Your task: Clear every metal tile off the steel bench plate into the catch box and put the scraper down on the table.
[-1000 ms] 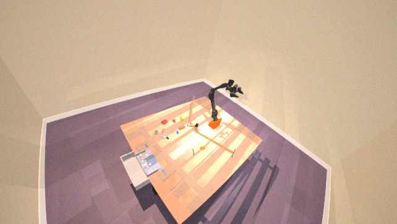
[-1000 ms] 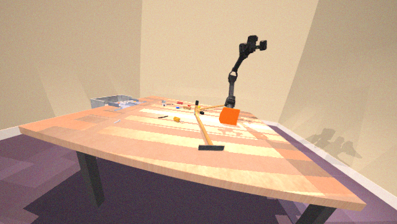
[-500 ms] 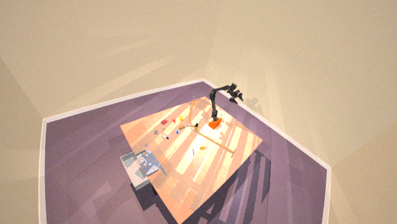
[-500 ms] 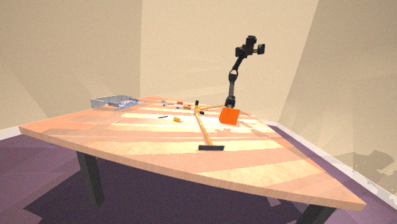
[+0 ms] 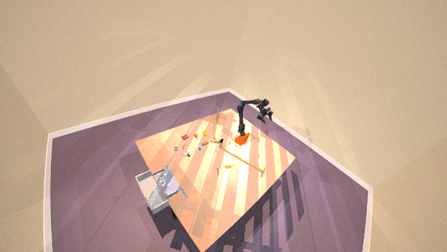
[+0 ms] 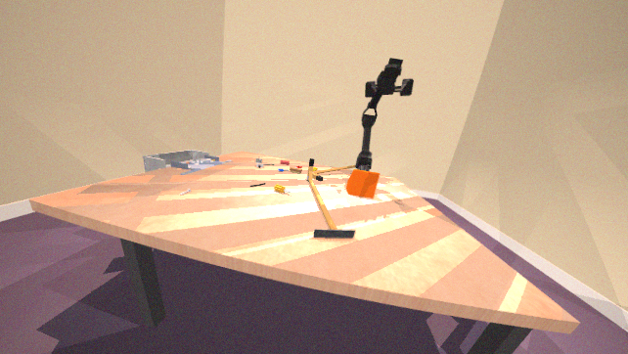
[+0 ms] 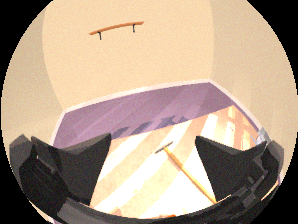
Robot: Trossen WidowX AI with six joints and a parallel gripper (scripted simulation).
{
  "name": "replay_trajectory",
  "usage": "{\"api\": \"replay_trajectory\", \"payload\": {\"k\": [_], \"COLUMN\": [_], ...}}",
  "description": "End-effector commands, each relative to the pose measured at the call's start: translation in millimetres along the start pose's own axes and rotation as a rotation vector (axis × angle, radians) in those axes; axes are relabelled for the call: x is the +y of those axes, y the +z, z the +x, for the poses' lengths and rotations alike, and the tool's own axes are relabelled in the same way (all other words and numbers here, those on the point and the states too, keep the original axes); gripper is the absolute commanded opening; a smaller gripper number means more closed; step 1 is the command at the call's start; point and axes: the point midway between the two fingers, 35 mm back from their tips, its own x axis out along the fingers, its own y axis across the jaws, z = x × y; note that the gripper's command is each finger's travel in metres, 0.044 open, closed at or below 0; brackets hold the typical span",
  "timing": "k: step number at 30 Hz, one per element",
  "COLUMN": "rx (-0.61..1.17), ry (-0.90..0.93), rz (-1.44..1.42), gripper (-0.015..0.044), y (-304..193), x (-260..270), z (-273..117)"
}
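Observation:
My gripper [image 5: 267, 120] [image 6: 388, 88] [image 7: 153, 136] is open and empty, high above the table near the arm's base. A long tool with a yellow handle [image 5: 241, 159] [image 6: 322, 205] [image 7: 185, 171] and a wide dark blade lies on the table, well below the gripper; it looks like a scraper. A second long-handled tool [image 5: 216, 123] [image 6: 337, 169] lies near its grip end; its type is unclear. The bluish steel plate [image 5: 171, 175] holds several small white and orange tiles. The grey catch box [image 5: 161, 207] [image 6: 156, 162] adjoins it at the table's edge. Its contents are unclear.
An orange block [image 5: 242, 139] [image 6: 363, 184] stands by the arm's base. A red item [image 5: 184, 137], a brown block [image 5: 205, 143], a blue item [image 5: 200, 148] and a yellow item [image 5: 228, 166] [image 6: 279, 188] lie on the table. A wooden rail [image 7: 117, 28] hangs on the wall.

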Motion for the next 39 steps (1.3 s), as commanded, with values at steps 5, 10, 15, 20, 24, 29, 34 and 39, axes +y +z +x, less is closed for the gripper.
{"api": "replay_trajectory", "payload": {"k": [5,10,15,20,24,29,34,39], "rx": [0.118,0.186,0.256,0.277,0.277,0.277,0.277,0.277], "ry": [-0.071,-0.106,-0.14,-0.149,-0.149,-0.149,-0.149,-0.149], "rz": [-0.027,-0.043,-0.059,-0.064,-0.064,-0.064,-0.064,-0.064], "gripper": [0.044,0.044,0.044,0.044,0.044,0.044,0.044,0.044], "y": [-22,-35,-48,-52,-53,-53,-53,-53], "x": [-20,-31,-42,-45,-45,-45,-45,-45], "z": [25,38,49,53,54,54,54,54]}}
